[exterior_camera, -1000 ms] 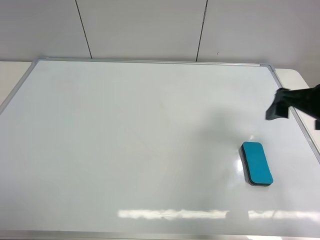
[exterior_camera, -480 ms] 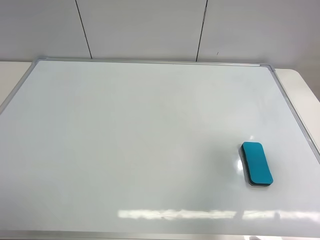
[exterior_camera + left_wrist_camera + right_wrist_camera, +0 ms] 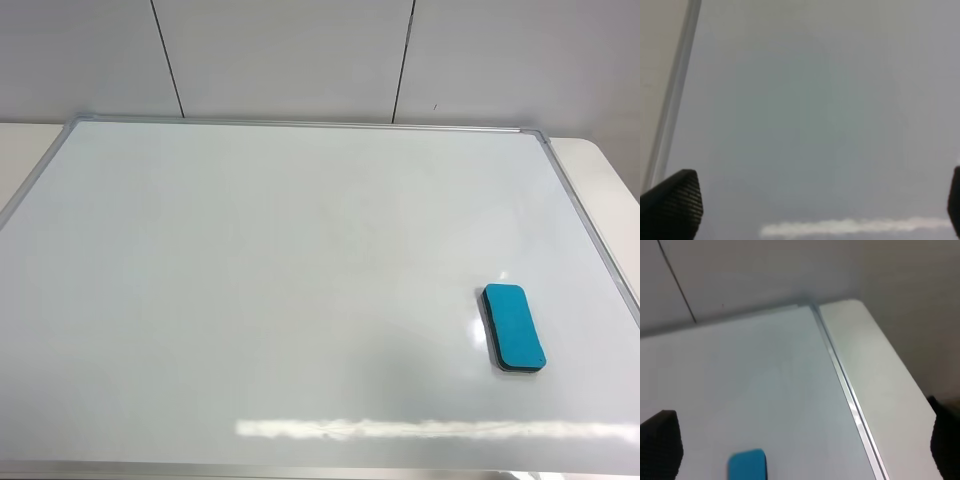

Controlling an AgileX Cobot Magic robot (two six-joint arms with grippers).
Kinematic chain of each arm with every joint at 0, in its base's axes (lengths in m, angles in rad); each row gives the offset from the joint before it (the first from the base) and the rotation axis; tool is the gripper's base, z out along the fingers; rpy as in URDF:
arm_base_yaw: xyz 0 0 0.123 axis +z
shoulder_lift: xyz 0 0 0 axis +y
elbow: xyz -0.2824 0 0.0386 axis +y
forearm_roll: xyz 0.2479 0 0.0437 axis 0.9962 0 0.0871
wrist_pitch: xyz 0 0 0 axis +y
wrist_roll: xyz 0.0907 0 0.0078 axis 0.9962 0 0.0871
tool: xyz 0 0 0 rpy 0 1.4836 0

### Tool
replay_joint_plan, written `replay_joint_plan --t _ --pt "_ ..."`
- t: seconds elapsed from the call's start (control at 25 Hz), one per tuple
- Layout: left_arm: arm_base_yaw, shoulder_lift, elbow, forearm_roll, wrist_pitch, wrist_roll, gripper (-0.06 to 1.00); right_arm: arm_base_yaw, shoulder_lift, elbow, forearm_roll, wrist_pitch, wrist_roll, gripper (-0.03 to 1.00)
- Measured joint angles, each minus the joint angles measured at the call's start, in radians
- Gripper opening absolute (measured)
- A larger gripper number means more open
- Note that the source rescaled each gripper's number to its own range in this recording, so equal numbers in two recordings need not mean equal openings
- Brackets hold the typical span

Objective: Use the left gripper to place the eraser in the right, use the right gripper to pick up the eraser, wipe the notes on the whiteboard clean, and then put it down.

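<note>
Right gripper gone from the exterior high view; a second ago it was at the right edge above the whiteboard frame. Its shadow patch beside the eraser has cleared too.

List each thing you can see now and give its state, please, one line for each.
whiteboard: lying flat, no red marks visible.
eraser: teal side up, resting on the whiteboard near its right edge, not held.
left gripper: open, empty, over bare board.
right gripper: open, empty, raised clear of the eraser, not touching it.
</note>
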Motion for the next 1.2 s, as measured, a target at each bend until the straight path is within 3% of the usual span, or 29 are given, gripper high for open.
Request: replay_joint_plan --t 0.24,0.36,0.72,0.96,1.2 --pt "0.000 0.000 0.000 0.000 0.000 0.000 1.00 0.008 -0.004 0.085 -0.027 0.123 -0.086 1.00" --pt "0.000 0.000 0.000 0.000 0.000 0.000 1.00 0.010 -0.004 0.151 -0.048 0.093 -0.110 1.00" --pt "0.000 0.000 0.000 0.000 0.000 0.000 1.00 0.010 -0.004 0.151 -0.056 0.082 -0.104 1.00" --pt "0.000 0.000 0.000 0.000 0.000 0.000 1.00 0.075 -0.004 0.151 -0.057 0.082 -0.103 1.00" --pt "0.000 0.000 0.000 0.000 0.000 0.000 1.00 0.078 -0.004 0.151 -0.057 0.082 -0.103 1.00"
